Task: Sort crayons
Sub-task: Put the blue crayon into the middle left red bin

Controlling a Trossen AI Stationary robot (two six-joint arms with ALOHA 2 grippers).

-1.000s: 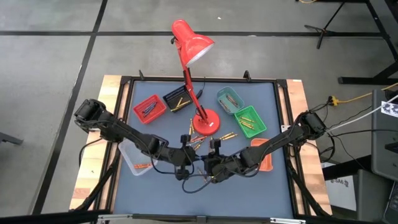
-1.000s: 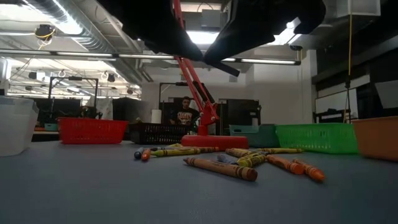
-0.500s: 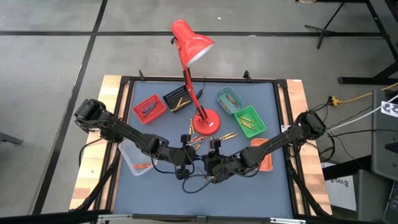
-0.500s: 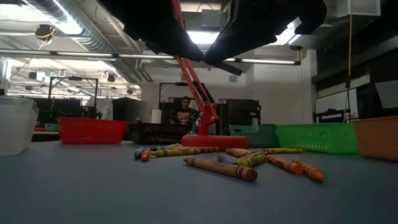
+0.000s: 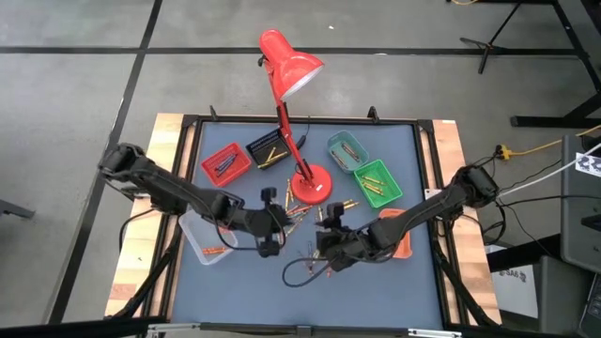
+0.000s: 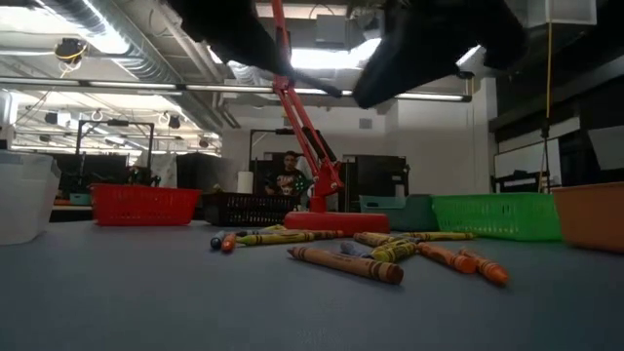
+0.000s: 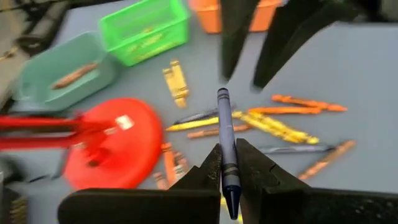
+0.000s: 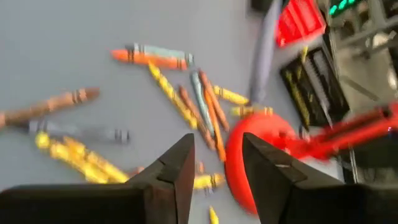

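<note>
Several crayons (image 5: 302, 214) lie loose on the blue-grey table near the red lamp's base (image 5: 310, 185); the low view shows them flat on the table (image 6: 346, 262). My left gripper (image 7: 229, 167) is shut on a blue-grey crayon (image 7: 225, 134) above this pile. My right gripper (image 8: 217, 163) faces it from the table's right, open, with nothing between its fingers. The same crayon (image 8: 264, 53) shows ahead of it in the right wrist view. My left gripper pinches the blue-grey crayon's front half (image 7: 229, 168) between its two fingers. The crayon lies along the fingers and sticks out ahead of them, toward my right gripper. The fingers slant down from the table's left. The crayon is lifted clear of the table.
Small trays ring the lamp: red (image 5: 225, 162), black (image 5: 266, 150), teal (image 5: 347, 148), green (image 5: 377, 182), orange (image 5: 402, 239) and a clear one (image 5: 199, 237) at the near left. A person shows beyond the table (image 6: 289, 175). A dark cable (image 5: 300, 272) loops near the front.
The two grippers, close together over the near middle of the table a second ago, have drawn apart. My left gripper has risen and gone toward the far left; my right gripper has shifted toward the table's right. The crayons on the table have stayed put.
</note>
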